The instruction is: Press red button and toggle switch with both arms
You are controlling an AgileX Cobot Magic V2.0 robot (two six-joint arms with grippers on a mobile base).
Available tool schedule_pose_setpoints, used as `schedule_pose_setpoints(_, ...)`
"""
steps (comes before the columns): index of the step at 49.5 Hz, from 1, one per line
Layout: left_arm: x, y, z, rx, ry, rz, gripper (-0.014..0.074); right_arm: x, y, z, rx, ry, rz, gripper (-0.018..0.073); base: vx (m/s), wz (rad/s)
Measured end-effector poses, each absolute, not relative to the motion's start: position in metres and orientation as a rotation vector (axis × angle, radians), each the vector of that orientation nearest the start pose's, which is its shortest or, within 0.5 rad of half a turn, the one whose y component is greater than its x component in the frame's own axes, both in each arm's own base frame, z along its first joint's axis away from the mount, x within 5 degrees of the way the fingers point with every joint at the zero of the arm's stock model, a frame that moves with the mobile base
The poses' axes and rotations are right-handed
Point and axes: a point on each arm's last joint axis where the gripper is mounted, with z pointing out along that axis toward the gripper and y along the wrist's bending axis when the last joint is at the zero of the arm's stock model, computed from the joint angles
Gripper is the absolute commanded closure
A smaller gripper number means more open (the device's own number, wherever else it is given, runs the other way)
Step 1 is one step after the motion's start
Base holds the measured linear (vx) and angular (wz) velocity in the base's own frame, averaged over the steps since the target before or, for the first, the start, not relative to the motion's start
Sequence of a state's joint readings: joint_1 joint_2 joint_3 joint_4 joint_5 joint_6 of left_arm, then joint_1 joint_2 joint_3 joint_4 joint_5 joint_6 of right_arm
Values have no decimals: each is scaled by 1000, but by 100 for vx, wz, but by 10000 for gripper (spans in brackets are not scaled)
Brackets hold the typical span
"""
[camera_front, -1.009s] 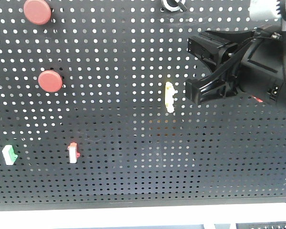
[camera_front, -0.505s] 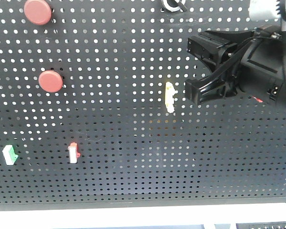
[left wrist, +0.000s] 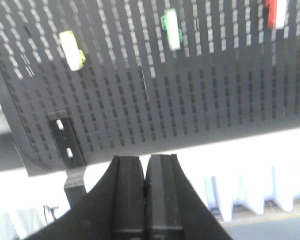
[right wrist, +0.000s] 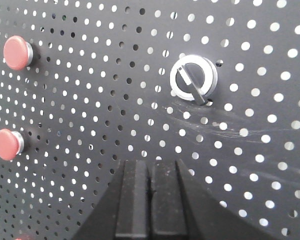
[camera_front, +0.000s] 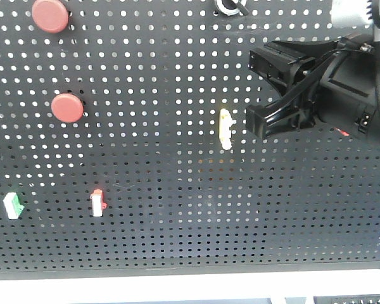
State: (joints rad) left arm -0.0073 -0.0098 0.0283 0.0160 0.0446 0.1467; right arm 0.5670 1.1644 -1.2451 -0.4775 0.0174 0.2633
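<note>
The red button [camera_front: 50,16] sits at the top left of the black pegboard [camera_front: 177,240]; it also shows in the right wrist view [right wrist: 16,52]. A slightly smaller red button [camera_front: 68,107] is below it. A yellow switch [camera_front: 225,128] is mid-board, a green switch [camera_front: 12,206] and a red-and-white switch [camera_front: 98,202] are at the lower left. My right gripper [right wrist: 150,162] is shut and empty, facing the board below a silver rotary knob [right wrist: 193,77]. My left gripper [left wrist: 145,159] is shut and empty, just below the board's bottom edge, under the yellow switch [left wrist: 72,50] and green switch [left wrist: 171,29].
The right arm's black body [camera_front: 329,95] hangs in front of the board's upper right, just right of the yellow switch. A white ledge [camera_front: 177,288] runs under the board. A black bracket [left wrist: 65,140] sits at the board's corner in the left wrist view.
</note>
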Motion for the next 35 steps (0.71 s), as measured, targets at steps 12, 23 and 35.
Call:
schedule_pose_setpoints(12, 57, 0, 198, 128, 1563, 119, 594, 217, 138, 475, -536, 1320, 286, 559, 0, 0)
schedule_pose_setpoints(23, 57, 0, 198, 128, 1564, 118, 594, 217, 138, 475, -536, 1320, 286, 559, 0, 0)
schedule_pose_setpoints(35, 57, 0, 198, 128, 1564, 118, 594, 217, 138, 475, -536, 1320, 286, 559, 0, 0)
